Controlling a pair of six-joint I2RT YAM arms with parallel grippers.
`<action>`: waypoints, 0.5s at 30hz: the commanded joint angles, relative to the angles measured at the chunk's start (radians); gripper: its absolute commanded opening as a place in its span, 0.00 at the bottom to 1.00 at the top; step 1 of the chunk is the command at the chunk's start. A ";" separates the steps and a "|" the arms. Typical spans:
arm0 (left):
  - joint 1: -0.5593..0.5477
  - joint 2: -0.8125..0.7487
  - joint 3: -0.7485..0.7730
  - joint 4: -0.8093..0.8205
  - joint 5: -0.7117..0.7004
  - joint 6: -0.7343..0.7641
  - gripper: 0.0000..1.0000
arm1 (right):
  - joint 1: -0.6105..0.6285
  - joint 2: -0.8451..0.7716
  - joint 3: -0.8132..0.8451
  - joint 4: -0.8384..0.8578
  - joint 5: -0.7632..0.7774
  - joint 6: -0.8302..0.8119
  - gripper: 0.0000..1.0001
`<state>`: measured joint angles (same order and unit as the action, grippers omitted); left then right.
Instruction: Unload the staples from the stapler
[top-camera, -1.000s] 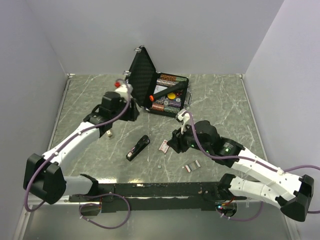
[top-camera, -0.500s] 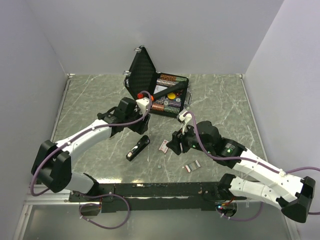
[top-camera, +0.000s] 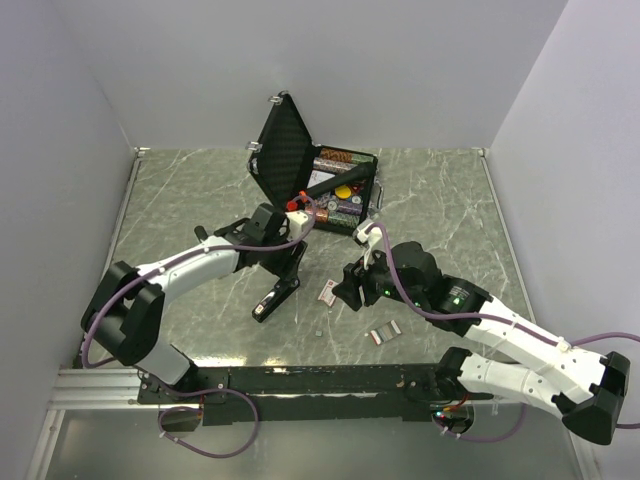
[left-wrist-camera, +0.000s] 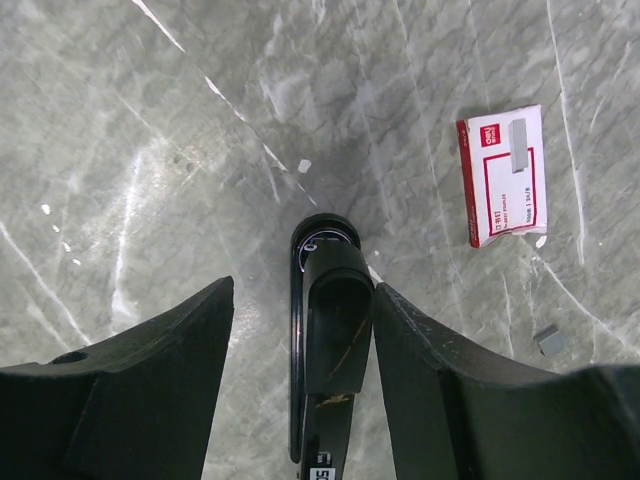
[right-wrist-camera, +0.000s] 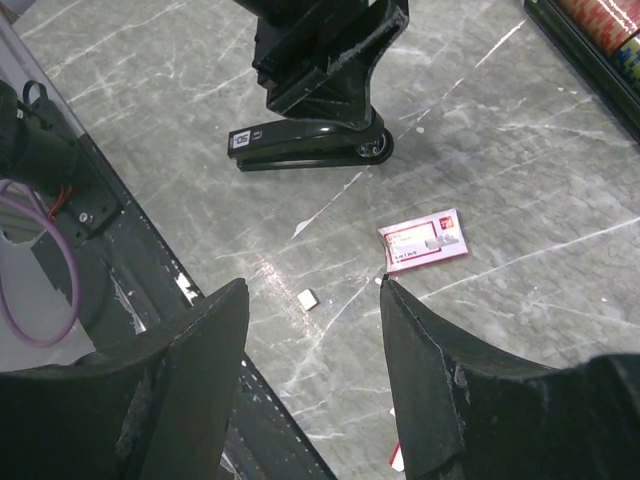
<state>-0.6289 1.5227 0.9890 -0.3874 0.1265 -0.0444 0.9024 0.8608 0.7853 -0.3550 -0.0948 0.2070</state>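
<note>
The stapler (top-camera: 275, 298) lies shut and flat on the marbled desk (top-camera: 450, 200), black, with a white label at one end. In the left wrist view its rounded end (left-wrist-camera: 328, 250) sits between the two fingers of the left pincer (left-wrist-camera: 300, 290), which is released and spread wide, straddling the stapler's far end. Whether either finger (left-wrist-camera: 180, 350) touches the stapler cannot be told. The staples (top-camera: 383, 334), a few short silvery strips, lie packed together in a small box on the desk to the right of the stapler, towards the arm bases and well apart from it. Between them and the stapler, just to its right, lies a small white and red box (top-camera: 328, 291). The right pincer (top-camera: 348, 285) hovers over that box, to the right of the stapler, released with nothing between its fingers (right-wrist-camera: 200, 360). Beyond the stapler an open black case (top-camera: 345, 190) stands with its lid raised.
</note>
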 joint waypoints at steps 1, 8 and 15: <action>-0.023 0.010 0.005 -0.013 0.002 0.006 0.62 | -0.003 -0.002 0.040 -0.002 0.001 -0.012 0.63; -0.045 0.011 -0.015 -0.016 -0.019 0.005 0.61 | -0.003 0.004 0.035 0.004 -0.003 -0.011 0.64; -0.060 0.030 -0.018 -0.025 -0.056 -0.005 0.59 | -0.003 -0.003 0.017 0.013 -0.003 -0.004 0.64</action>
<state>-0.6785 1.5364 0.9695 -0.3969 0.1055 -0.0452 0.9024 0.8673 0.7853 -0.3599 -0.0952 0.2039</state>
